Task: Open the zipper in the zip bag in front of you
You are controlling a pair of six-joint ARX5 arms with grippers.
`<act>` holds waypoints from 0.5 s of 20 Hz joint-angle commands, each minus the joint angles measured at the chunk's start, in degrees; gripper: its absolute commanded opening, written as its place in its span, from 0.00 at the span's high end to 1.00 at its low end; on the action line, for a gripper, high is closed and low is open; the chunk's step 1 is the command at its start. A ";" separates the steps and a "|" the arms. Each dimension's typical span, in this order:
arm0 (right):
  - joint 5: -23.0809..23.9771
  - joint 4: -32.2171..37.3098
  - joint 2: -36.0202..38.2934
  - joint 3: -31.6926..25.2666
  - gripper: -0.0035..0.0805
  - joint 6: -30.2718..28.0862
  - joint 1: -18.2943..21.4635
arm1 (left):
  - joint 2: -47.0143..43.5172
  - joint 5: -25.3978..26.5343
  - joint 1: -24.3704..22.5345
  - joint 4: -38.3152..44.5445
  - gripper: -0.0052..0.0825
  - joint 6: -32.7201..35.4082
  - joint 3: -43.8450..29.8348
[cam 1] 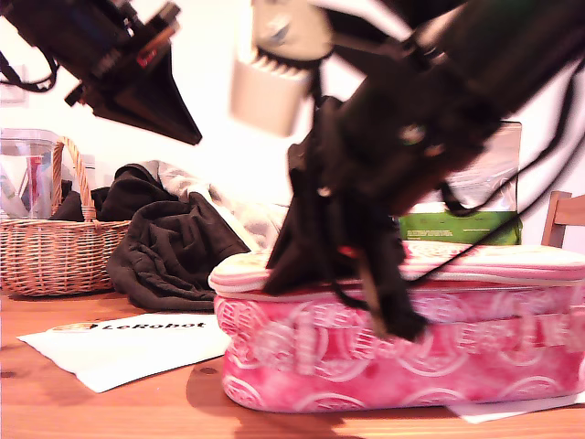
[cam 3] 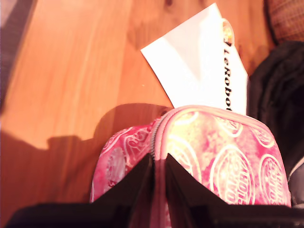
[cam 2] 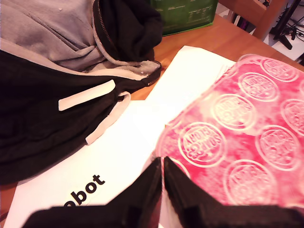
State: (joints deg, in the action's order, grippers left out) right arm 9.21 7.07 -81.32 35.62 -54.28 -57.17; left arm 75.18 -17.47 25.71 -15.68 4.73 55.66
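One gripper (cam 2: 161, 166) (cam 3: 159, 164) closed over zip bag (cam 1: 402, 357).

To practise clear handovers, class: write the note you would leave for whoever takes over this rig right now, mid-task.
My first gripper: jaws together, holding nothing, raised beside the zip bag's corner, over the white paper.
My second gripper: down at the bag's end on the exterior view's left, jaws nearly together over the zipper; whether they pinch the pull is hidden.
Bag: upright on the wooden table.
Done: second gripper brought to the zipper line.
Left: the zipper looks closed where it shows; confirm the grip, then draw it round.
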 commanded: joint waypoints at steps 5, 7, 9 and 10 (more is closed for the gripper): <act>2.21 -1.03 -0.50 2.89 0.96 2.08 1.31 | -1.07 -0.04 -0.04 -2.36 0.96 -0.20 -0.72; 2.75 -5.38 -0.48 2.89 0.80 2.62 0.59 | -1.07 -0.09 -0.04 -3.23 0.96 -0.15 -0.72; 2.73 -8.66 -0.48 3.06 0.60 4.68 -0.59 | -1.07 -0.24 -0.04 -3.67 0.96 -0.13 -0.72; 2.75 -9.31 -0.48 3.34 0.54 6.16 -1.14 | -1.07 -0.50 -0.04 -3.69 0.96 -0.13 -0.72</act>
State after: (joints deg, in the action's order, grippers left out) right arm 11.77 -1.63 -81.65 38.48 -49.52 -57.82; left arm 74.70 -17.74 25.71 -19.49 4.71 55.66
